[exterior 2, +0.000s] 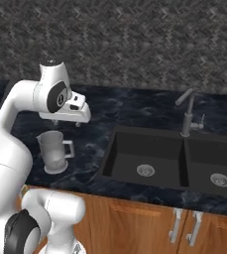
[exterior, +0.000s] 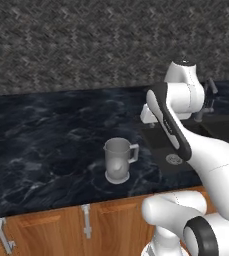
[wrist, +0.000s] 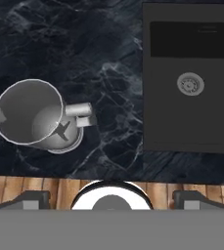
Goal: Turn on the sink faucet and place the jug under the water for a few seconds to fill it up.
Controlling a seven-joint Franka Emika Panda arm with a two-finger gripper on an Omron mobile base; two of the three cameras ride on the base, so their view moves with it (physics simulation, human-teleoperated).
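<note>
No water is seen at the sink faucet (exterior 2: 187, 113) yet; jug (exterior: 118, 160) is left upright on countertop (exterior: 46, 140) beside sink (exterior 2: 154, 158), w/ gripper (exterior 2: 79, 115) spread wide, empty, above.

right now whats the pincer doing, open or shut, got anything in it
pincer: open, holding nothing; it hangs above the counter, and the jug stands apart on the counter.

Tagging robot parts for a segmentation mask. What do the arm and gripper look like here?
The arm has glossy white rounded link shells with dark grey to black joint rings and a black stripe along one link. The hand is a white block with small dark details. The gripper has two small dark grey fingertips. No cables or readable markings.
</note>
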